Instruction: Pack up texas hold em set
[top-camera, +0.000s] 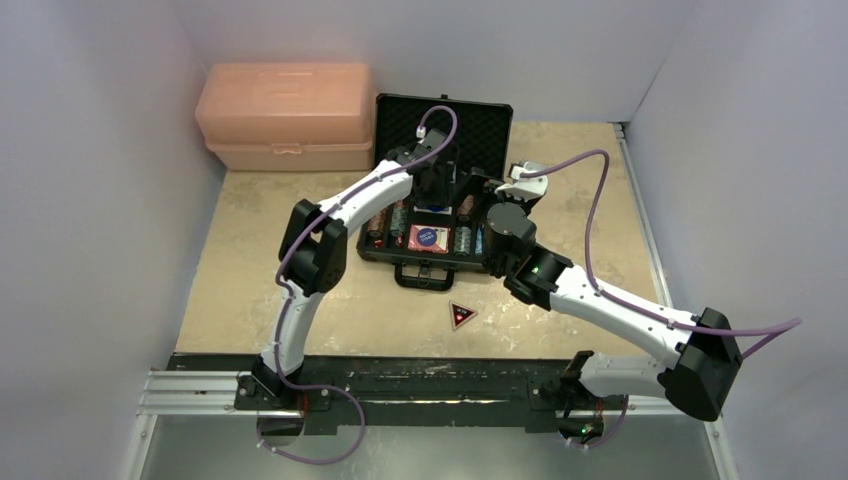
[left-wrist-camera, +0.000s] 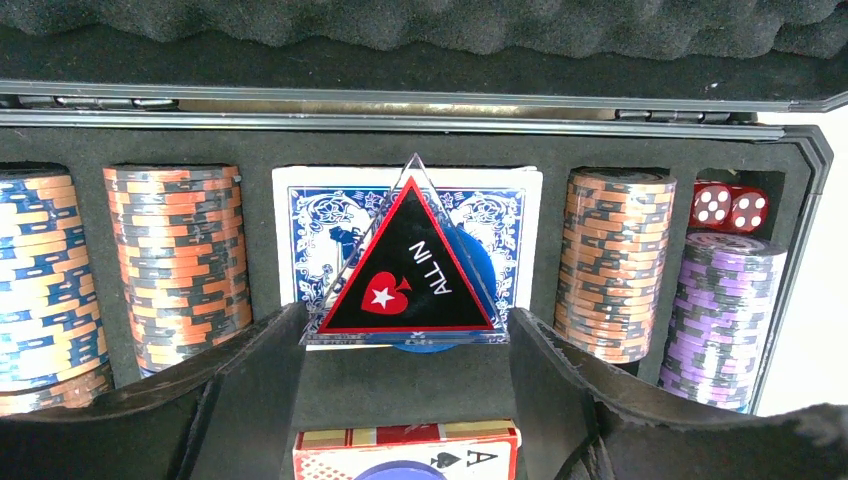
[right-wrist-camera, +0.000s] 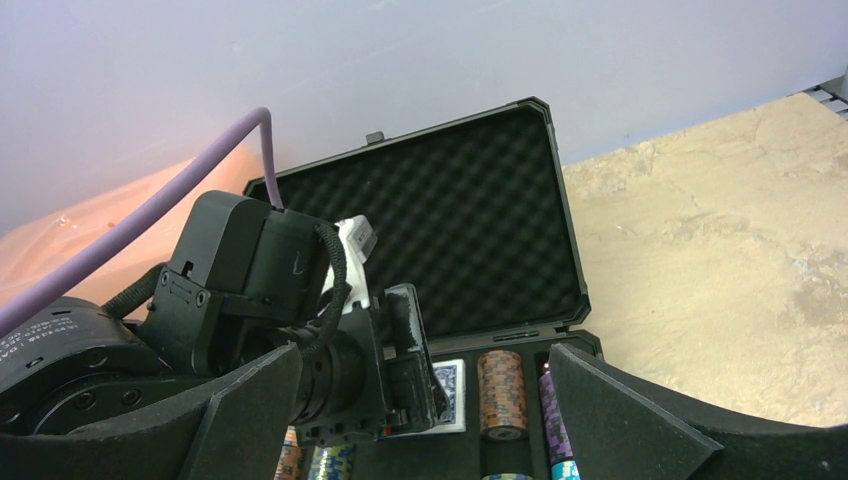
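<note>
The black case (top-camera: 445, 125) lies open at the table's back, its foam lid (right-wrist-camera: 440, 230) upright. Its slots hold orange chip stacks (left-wrist-camera: 180, 260), a purple stack (left-wrist-camera: 720, 320), red dice (left-wrist-camera: 728, 207), a blue card deck (left-wrist-camera: 310, 220) and a red deck (left-wrist-camera: 405, 450). My left gripper (left-wrist-camera: 405, 330) hangs over the case's middle (top-camera: 437, 195), shut on a red-edged triangular "ALL IN" button (left-wrist-camera: 410, 270) by its base corners, just above the blue deck. My right gripper (right-wrist-camera: 425, 360) stands open over the case's right end (top-camera: 492, 187), holding nothing. A second triangular button (top-camera: 461, 316) lies on the table before the case.
A salmon-pink plastic box (top-camera: 285, 115) stands at the back left, beside the case. White walls close in the table on the left, back and right. The case's handle (top-camera: 422, 277) points toward the arms' bases.
</note>
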